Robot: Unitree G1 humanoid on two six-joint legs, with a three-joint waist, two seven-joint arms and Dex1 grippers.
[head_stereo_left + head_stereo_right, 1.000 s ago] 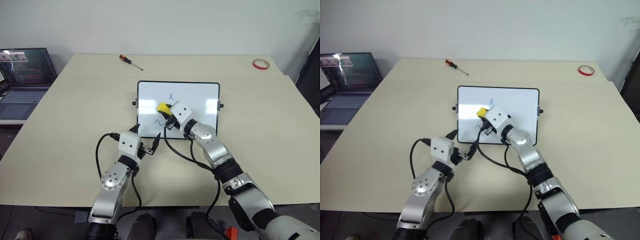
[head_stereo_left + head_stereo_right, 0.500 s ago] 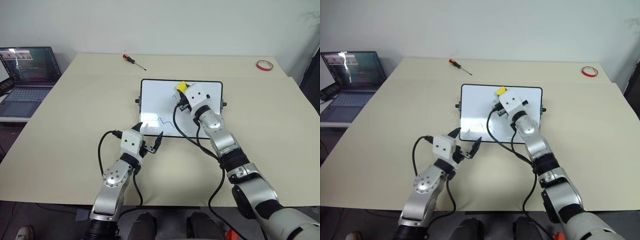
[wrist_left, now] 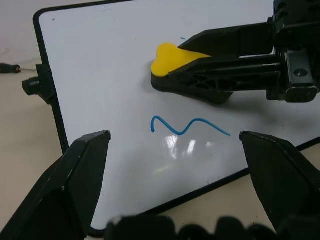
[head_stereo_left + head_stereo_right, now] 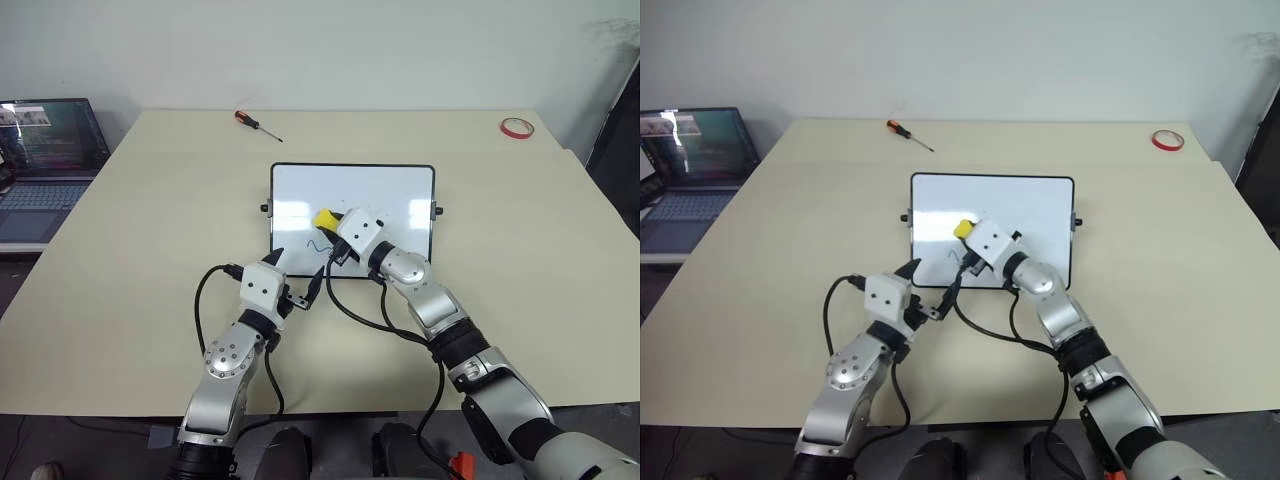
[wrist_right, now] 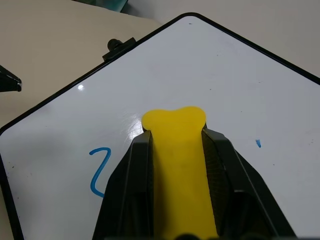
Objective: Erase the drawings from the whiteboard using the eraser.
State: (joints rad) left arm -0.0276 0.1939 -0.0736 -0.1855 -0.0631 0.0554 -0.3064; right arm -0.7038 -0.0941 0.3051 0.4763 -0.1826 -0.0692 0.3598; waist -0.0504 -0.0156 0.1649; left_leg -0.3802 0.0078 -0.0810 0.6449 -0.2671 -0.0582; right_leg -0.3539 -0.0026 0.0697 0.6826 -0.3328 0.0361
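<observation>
The whiteboard (image 4: 395, 195) lies flat in the middle of the table. My right gripper (image 4: 331, 222) is shut on the yellow eraser (image 4: 324, 217), which rests on the board's left-centre. Of the drawings, a blue wavy line (image 3: 190, 126) sits just nearer me than the eraser, and a tiny blue speck (image 5: 258, 143) lies beyond the eraser. In the right wrist view the eraser (image 5: 175, 117) sticks out between both fingers. My left gripper (image 4: 297, 272) is open at the board's near edge, with the wavy line straight ahead of it and nothing between its fingers.
A screwdriver (image 4: 258, 124) lies near the table's far edge. A red tape ring (image 4: 517, 127) sits at the far right corner. An open laptop (image 4: 45, 165) stands on a lower surface to the left. Bare tabletop surrounds the board.
My right gripper swept the eraser up to the board's far edge and back to the left-centre. The blue mark in the board's upper middle is gone. The left gripper stayed put.
</observation>
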